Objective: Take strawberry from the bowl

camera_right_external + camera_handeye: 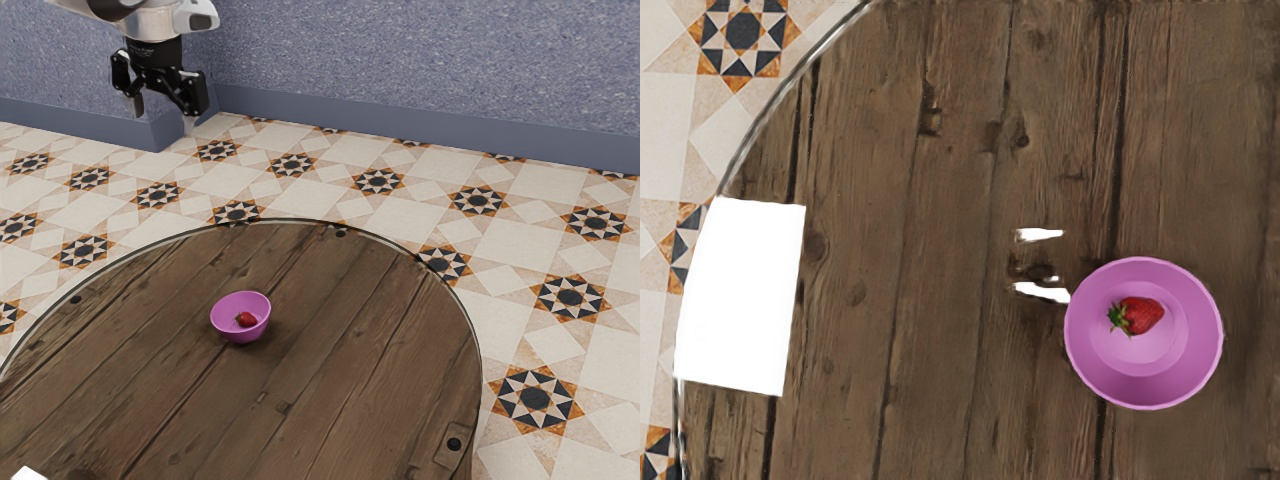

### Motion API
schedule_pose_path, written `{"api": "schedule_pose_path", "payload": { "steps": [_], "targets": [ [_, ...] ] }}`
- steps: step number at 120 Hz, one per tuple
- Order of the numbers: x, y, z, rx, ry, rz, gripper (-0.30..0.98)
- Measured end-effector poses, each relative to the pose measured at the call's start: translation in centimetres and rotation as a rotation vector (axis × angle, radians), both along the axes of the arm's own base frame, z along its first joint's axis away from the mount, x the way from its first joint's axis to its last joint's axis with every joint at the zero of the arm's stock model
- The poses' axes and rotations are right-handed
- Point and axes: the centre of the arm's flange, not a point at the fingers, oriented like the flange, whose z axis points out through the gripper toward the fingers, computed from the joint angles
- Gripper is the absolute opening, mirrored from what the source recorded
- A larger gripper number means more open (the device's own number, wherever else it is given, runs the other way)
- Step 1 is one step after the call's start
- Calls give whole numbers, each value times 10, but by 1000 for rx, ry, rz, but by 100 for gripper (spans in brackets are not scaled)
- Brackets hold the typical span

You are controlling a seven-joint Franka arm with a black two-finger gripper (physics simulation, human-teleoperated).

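- The fingers (198, 98) stand wide apart with nothing between them, high and well away from the bowl (1090, 365).
- The strawberry (1142, 315) lies inside that pink bowl, on the desk (940, 300).
- I'd guess the berry is light, a bit soft and easily bruised, its skin slightly slick; a gentle squeeze across its plump middle looks best, clear of the bowl's wall.
- It rests on its side, long axis nearly level, leafy end towards the exterior view's left, narrowing tip towards that view's right.
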Motion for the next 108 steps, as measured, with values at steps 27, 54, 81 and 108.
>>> {"api": "schedule_pose_path", "payload": {
  "steps": [27, 54, 81, 108],
  "targets": [
    [51, -49, -78, -2, 47, -87, 69],
    [73, -58, -200, -133, 145, -88, 60],
    [43, -61, -278, -271, 196, -55, 53],
    [23, -28, -315, -302, 182, 21, 48]
  ]
}}
